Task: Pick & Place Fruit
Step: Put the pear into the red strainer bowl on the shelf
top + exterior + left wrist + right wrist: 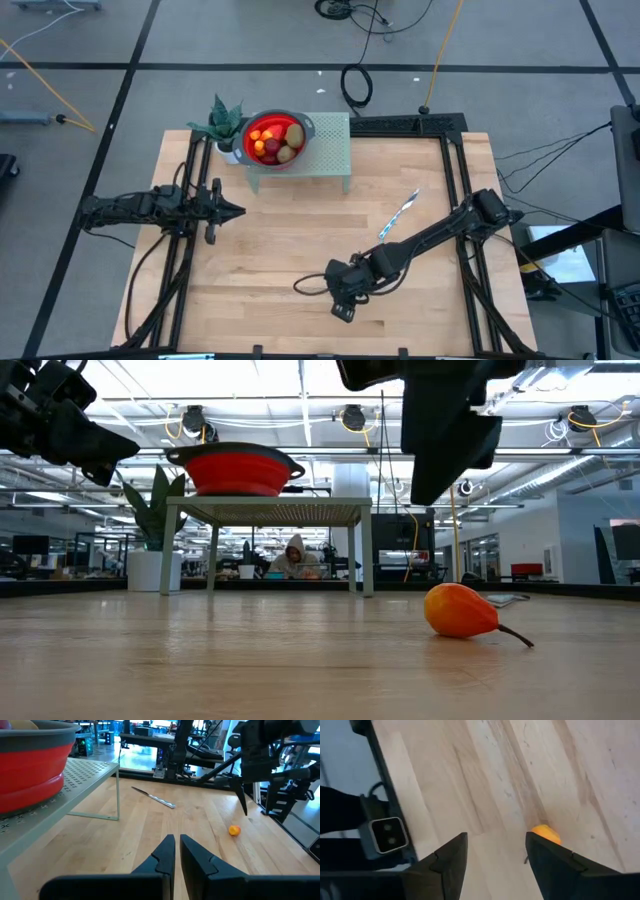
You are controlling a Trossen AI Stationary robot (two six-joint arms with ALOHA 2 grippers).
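Note:
A small orange fruit with a thin stem (460,610) lies on its side on the wooden table near the front edge; it also shows in the left wrist view (234,830) and the right wrist view (546,833). My right gripper (496,836) hangs open above it, slanting down and clear of it (440,460); in the high view the gripper (343,308) hides the fruit. Several other fruits (275,140) lie in the red bowl (303,128). My left gripper (240,210) waits shut at the table's left (177,845).
The bowl stands on a pale green rack (325,150) at the table's far side, next to a potted plant (225,125). A blue-and-white stick (398,215) lies on the table toward the right. A person (295,555) sits in the room beyond.

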